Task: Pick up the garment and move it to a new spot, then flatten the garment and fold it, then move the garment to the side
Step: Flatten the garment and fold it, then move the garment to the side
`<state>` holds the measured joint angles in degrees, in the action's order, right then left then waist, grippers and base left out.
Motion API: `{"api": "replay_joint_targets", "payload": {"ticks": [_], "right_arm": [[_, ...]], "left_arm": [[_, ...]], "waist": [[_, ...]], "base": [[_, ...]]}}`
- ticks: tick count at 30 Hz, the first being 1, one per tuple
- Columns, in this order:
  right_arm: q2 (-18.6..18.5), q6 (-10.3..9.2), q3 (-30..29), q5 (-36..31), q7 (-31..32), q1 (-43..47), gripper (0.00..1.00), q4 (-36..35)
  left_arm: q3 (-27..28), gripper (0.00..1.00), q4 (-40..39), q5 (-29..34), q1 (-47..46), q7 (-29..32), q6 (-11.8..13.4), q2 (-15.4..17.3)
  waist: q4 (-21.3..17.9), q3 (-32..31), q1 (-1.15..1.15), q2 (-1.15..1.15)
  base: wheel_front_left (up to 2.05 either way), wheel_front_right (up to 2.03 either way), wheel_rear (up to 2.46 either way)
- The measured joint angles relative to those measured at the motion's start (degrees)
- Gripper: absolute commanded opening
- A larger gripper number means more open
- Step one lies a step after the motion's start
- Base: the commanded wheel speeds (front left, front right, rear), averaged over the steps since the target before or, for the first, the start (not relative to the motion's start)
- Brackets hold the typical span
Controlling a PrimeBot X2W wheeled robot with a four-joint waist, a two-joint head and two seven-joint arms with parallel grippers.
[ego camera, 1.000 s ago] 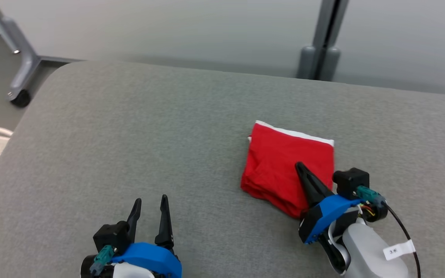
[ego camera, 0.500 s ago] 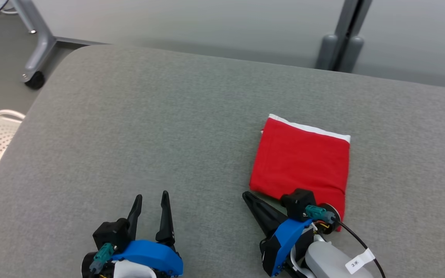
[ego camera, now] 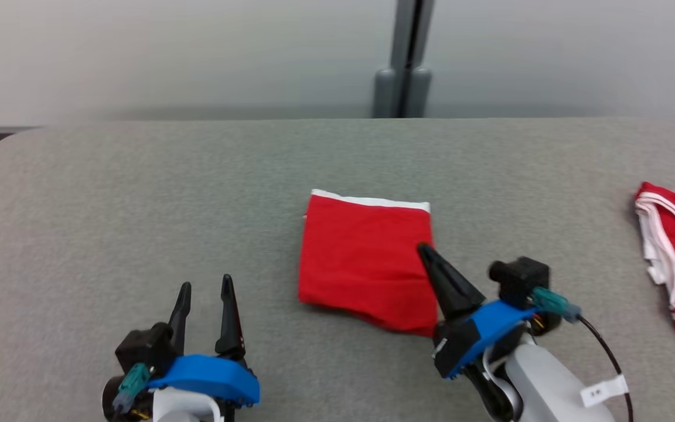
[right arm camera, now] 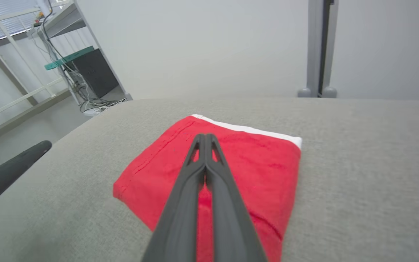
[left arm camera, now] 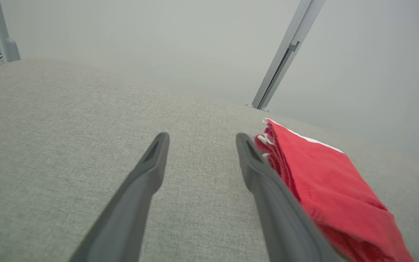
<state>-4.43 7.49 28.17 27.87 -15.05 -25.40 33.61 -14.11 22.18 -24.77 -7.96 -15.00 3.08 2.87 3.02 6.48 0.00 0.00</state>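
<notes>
Folded garment (ego camera: 367, 258) lies mid-worktop (ego camera: 138, 205), with the right gripper (ego camera: 424, 251) closed above it.
The red garment, white band along its far edge, lies flat in a neat square, about midway between the front edge and the back. The right gripper's jaws are pressed together, holding nothing, tips over the garment's right edge; they hover clear of the cloth. The left gripper (ego camera: 205, 281) stands with jaws apart and empty by the front edge, left of the garment. Another red cloth (ego camera: 674, 258) with white trim lies crumpled at the right edge.
</notes>
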Motion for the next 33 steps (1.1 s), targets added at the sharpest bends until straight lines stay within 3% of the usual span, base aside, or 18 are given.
{"api": "replay_joint_targets", "payload": {"ticks": [1,2,3,4,12,16,26,33], "right_arm": [[-0.1,-0.01,-1.6,-0.7,0.0,0.7,0.09,0.1],[-0.1,-0.01,-3.0,-1.1,0.0,1.4,0.62,0.4],[-0.1,-0.01,-4.2,-1.8,0.0,2.1,0.97,0.5],[-0.2,0.00,-5.5,-3.0,0.0,2.5,1.00,0.6],[0.7,0.00,-18.0,-9.3,0.0,6.2,1.00,3.4],[1.2,0.00,-21.2,-11.8,0.0,7.8,1.00,4.2],[1.5,0.00,-21.1,-11.5,0.0,8.2,1.00,4.3],[1.5,0.00,-17.7,-11.1,0.0,3.3,1.00,7.6]], "left_arm": [[0.3,1.00,-0.1,0.0,0.3,0.0,0.1,0.0],[0.5,1.00,-0.2,-0.3,0.7,0.0,0.2,0.0],[0.7,1.00,-0.2,-0.3,1.0,0.0,0.2,0.0],[1.0,1.00,-0.1,-0.3,1.1,0.0,0.2,0.0],[3.3,1.00,0.4,3.2,3.1,0.0,0.7,-0.1],[4.0,1.00,1.0,4.1,3.5,0.0,1.4,0.0],[3.5,1.00,1.8,3.6,4.1,0.0,1.1,0.0],[-0.6,1.00,1.8,1.4,1.4,0.0,0.6,0.0]], "waist": [[-1.0,-0.3,0.00,0.00],[-1.8,-0.7,0.00,0.00],[-2.7,-1.0,0.00,0.00],[-3.5,-1.4,0.00,0.00],[-7.6,-3.5,0.00,0.00],[-8.1,-4.0,0.00,0.00],[-7.2,-3.8,0.00,0.00],[-2.7,-1.7,0.01,0.00]], "base": [[0.00,0.00,0.00],[0.00,0.00,0.00],[0.00,0.00,0.00],[0.00,0.00,0.00],[0.00,0.00,0.00],[0.00,0.00,0.00],[0.00,0.00,0.00],[0.00,0.00,0.00]]}}
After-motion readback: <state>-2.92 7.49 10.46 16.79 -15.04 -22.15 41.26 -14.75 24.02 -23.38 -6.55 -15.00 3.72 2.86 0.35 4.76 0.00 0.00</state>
